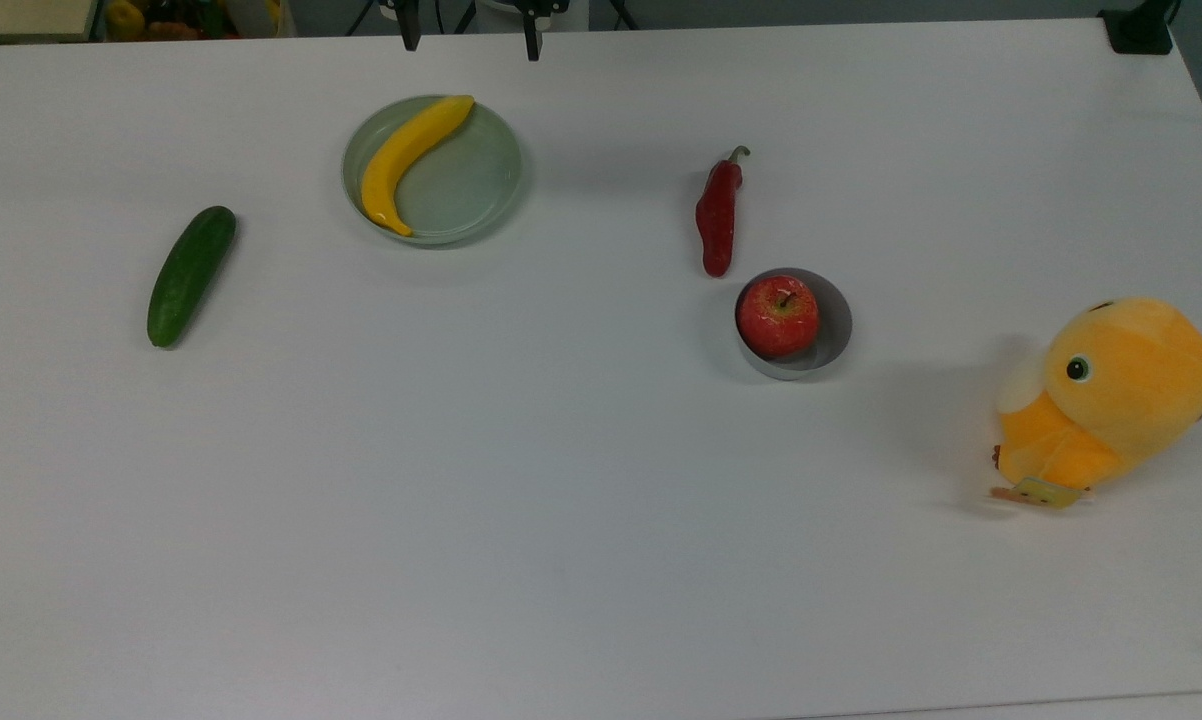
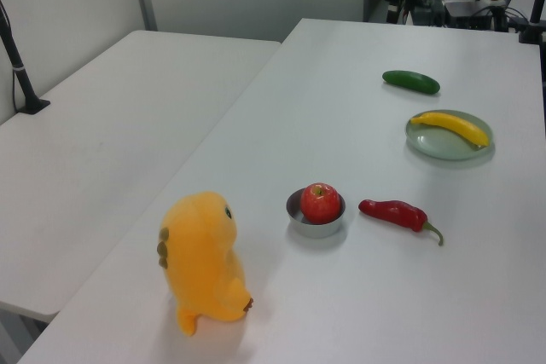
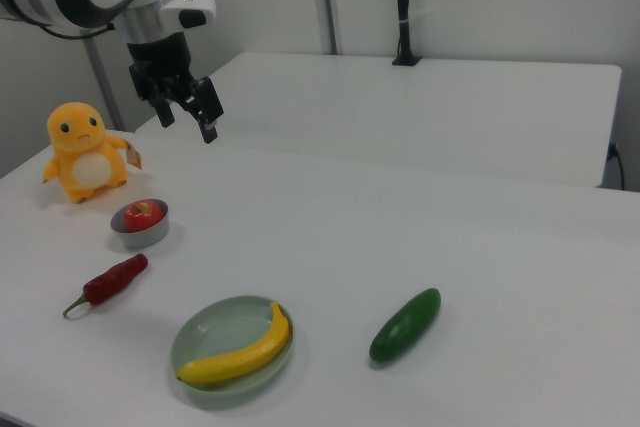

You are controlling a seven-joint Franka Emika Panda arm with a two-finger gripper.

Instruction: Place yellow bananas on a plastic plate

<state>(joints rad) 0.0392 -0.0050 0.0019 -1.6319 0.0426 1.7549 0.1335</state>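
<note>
The curved glossy yellow banana (image 1: 407,159) lies inside the round pale green plastic plate (image 1: 481,190), along its rim on the top view's left, with nothing gripping it. High above the table, the two-finger gripper (image 3: 186,112) hangs with fingers spread and empty. Risk looks slight: only a careless return pass could nudge the plate toward the dark green cucumber (image 1: 190,275).

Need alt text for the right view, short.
A yellow banana lies inside a pale green plastic plate near the front of a white table, while the robot's end effector hangs open and empty in the air, far from it. Also on the table: a cucumber, a red chili pepper, an apple in a metal bowl, and an orange plush toy.
</note>
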